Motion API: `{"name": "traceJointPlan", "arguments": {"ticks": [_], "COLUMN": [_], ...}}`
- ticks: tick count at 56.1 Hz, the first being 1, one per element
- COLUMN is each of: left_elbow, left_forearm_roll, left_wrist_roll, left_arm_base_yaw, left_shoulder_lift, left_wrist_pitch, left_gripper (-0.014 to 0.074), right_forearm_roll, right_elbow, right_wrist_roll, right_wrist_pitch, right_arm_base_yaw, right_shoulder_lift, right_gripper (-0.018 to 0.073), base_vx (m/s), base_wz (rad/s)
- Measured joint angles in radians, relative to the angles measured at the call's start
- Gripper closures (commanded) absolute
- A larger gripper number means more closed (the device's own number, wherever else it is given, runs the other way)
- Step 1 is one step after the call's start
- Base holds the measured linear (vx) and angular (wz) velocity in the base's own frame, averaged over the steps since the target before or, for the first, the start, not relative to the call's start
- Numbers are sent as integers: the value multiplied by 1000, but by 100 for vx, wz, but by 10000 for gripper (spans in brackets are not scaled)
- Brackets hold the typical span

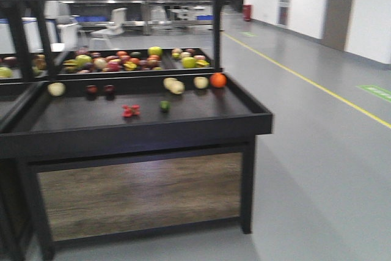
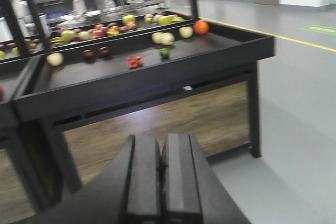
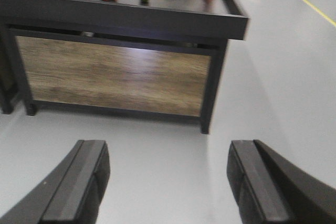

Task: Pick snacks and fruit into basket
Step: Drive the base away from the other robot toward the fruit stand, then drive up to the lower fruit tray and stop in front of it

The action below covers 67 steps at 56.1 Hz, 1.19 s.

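my left gripper (image 2: 161,148) pinched, empty | right gripper (image 3: 168,153) wide | risk: fruit (image 1: 218,80) beyond reach, round, may roll

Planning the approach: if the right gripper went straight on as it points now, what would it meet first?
Likely the wood panel of the fruit stand, though the right gripper may reach the grey floor first; depth is unclear.
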Motion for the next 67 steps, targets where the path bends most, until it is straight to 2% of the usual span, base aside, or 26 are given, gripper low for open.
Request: {"name": "traceJointPlan", "arguments": {"ticks": [34,67], "left_elbow": [0,0], "left_forearm_roll": [0,0], "left_wrist_roll": [0,0], "left_arm_base_yaw": [0,0], "left_shoulder_lift": [0,0], "left_wrist_pitch": [0,0], "left_gripper": [516,516], "right_forearm_roll": [0,0], "right_elbow": [0,0], "right_wrist_roll": [0,0], "right_wrist_pitch": [0,0], "right_arm_base_yaw": [0,0], "right_shoulder_lift": [0,0], "right_gripper": [27,27], "base_vx": [21,34], "base_wz": [44,-11]}}
